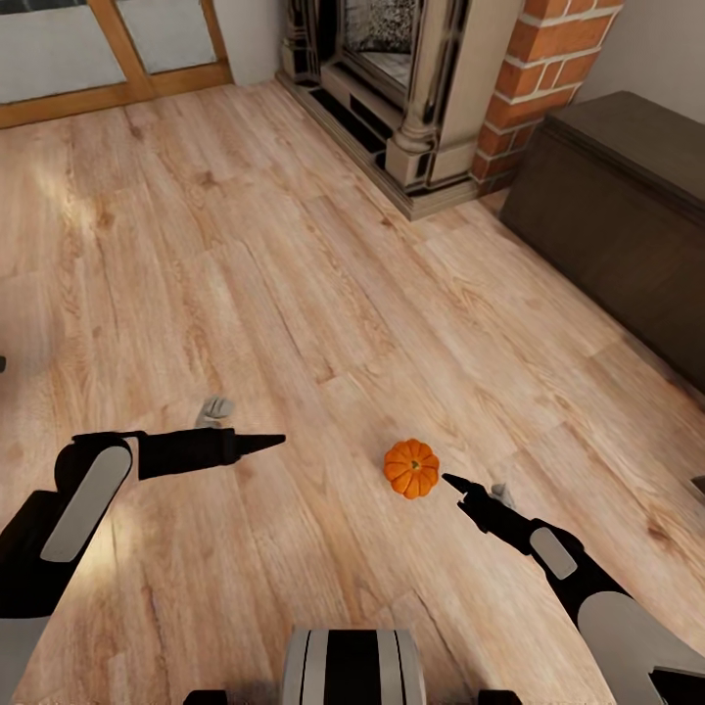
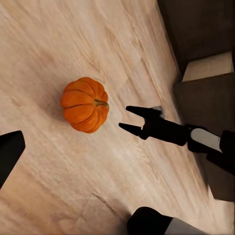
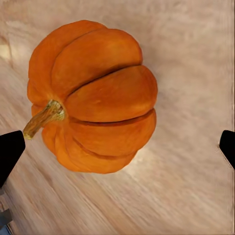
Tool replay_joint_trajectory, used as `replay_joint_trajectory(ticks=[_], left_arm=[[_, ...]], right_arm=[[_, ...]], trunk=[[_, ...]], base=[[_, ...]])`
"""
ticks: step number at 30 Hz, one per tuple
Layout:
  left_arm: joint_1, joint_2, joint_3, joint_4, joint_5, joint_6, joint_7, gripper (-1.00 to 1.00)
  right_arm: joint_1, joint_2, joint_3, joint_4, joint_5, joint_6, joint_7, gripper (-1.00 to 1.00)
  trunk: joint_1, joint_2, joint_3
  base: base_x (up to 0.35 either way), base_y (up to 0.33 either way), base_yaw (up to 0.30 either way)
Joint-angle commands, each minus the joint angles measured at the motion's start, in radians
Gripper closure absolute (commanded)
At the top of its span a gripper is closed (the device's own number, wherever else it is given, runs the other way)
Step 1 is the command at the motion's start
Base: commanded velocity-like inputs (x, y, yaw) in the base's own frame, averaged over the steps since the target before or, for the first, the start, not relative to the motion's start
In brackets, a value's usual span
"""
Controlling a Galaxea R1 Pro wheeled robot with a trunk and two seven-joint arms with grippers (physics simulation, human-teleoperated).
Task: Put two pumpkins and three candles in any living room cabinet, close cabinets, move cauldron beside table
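Lying just beyond the right gripper [image 1: 452, 481]'s parted jaws, pumpkin [image 1: 411, 468].

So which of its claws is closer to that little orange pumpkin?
The right. The right gripper points at the pumpkin, just short of it; the left gripper hangs farther off, to its other side.

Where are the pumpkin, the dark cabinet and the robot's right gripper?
Pumpkin [image 1: 411, 469], head view, on its ribbed top.
Cabinet [image 1: 627, 211], head view, on its dark front.
Right gripper [image 2: 129, 119], left wrist view, between its two open fingertips.

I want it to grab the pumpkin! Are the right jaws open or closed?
Open. The right gripper has its tips spread apart, just short of the pumpkin on the floor.
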Motion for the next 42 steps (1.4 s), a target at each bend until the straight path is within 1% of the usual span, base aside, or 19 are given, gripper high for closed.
replay_joint_trajectory(ticks=[1, 4, 11, 17, 19, 20, 21, 22, 23, 24, 26, 27, 29, 35, 42], left_arm=[[-0.001, 0.002, 0.000, 0.000, -0.004, 0.002, -0.015, -1.00], [0.000, 0.008, 0.000, 0.000, -0.005, 0.002, -0.040, -1.00], [-0.001, 0.010, 0.001, -0.001, -0.003, 0.002, -0.053, -1.00], [0.000, 0.011, 0.001, -0.001, 0.007, 0.002, -0.064, -1.00], [0.000, 0.011, 0.001, 0.000, 0.009, 0.002, -0.091, -1.00], [0.000, 0.013, 0.002, 0.001, 0.009, 0.002, -0.125, -1.00], [0.000, 0.015, 0.002, 0.002, 0.008, 0.002, -0.145, -1.00], [0.000, 0.022, 0.002, 0.004, 0.007, 0.002, -0.189, -1.00], [-0.001, 0.027, 0.002, 0.005, 0.007, 0.002, -0.212, -1.00], [0.000, 0.040, 0.002, 0.005, 0.006, 0.002, -0.260, -1.00], [0.000, 0.049, 0.002, 0.005, 0.004, 0.002, -0.304, -1.00], [0.001, 0.055, 0.002, 0.006, 0.003, 0.002, -0.336, -1.00], [0.003, 0.061, 0.002, 0.005, 0.002, 0.002, -0.364, -1.00], [0.004, 0.066, 0.002, 0.003, 0.004, 0.002, -0.396, -1.00], [0.006, 0.066, 0.001, 0.004, 0.007, 0.002, -0.403, -1.00]], right_arm=[[0.000, 0.000, -0.004, 0.000, -0.005, 0.008, 0.001, -1.00], [0.000, -0.001, -0.004, 0.001, -0.005, 0.007, 0.000, -1.00], [0.000, -0.001, -0.005, 0.002, -0.005, 0.005, 0.001, -1.00], [0.000, -0.002, -0.006, 0.002, -0.005, -0.031, 0.001, -1.00], [0.000, -0.002, -0.006, 0.002, -0.005, -0.035, 0.001, -1.00], [0.000, -0.002, -0.006, 0.002, -0.005, -0.037, 0.001, -1.00], [0.000, -0.002, -0.006, 0.002, -0.005, -0.038, 0.001, -1.00], [0.000, -0.002, -0.006, 0.002, -0.005, -0.038, 0.001, -1.00], [0.000, -0.002, -0.007, 0.002, -0.005, -0.039, 0.000, -1.00], [0.000, -0.002, -0.006, 0.001, -0.004, -0.039, 0.000, -1.00], [0.000, -0.002, -0.006, 0.001, -0.004, -0.039, 0.000, -1.00], [0.000, -0.002, -0.006, 0.001, -0.004, -0.040, 0.000, -1.00], [0.000, -0.002, -0.006, 0.002, -0.004, -0.040, 0.000, -1.00], [0.000, -0.002, -0.006, 0.002, -0.005, -0.040, 0.001, -1.00], [0.000, -0.006, -0.007, 0.002, -0.005, -0.043, 0.003, -1.00]], trunk=[[0.000, -0.001, -0.005], [0.002, -0.001, -0.016], [0.005, -0.003, -0.043], [0.007, -0.004, -0.066], [0.008, -0.005, -0.074], [0.009, -0.005, -0.078], [0.009, -0.005, -0.082], [0.009, -0.005, -0.082], [0.009, -0.005, -0.082], [0.009, -0.005, -0.082], [0.009, -0.005, -0.082], [0.009, -0.005, -0.082], [0.009, -0.005, -0.082], [0.009, -0.005, -0.082], [0.009, -0.005, -0.082]], base=[[0.000, 0.000, 0.000], [0.000, 0.000, 0.000], [0.000, 0.000, 0.000], [0.000, 0.000, 0.000], [0.000, 0.000, 0.000], [0.000, 0.000, 0.000], [0.000, 0.000, 0.000], [0.000, 0.000, 0.000], [0.000, 0.000, 0.000], [0.000, 0.000, 0.000], [0.000, 0.000, 0.000], [0.000, 0.000, 0.000], [0.000, 0.000, 0.000], [0.000, 0.000, 0.000], [0.000, 0.000, 0.000]])
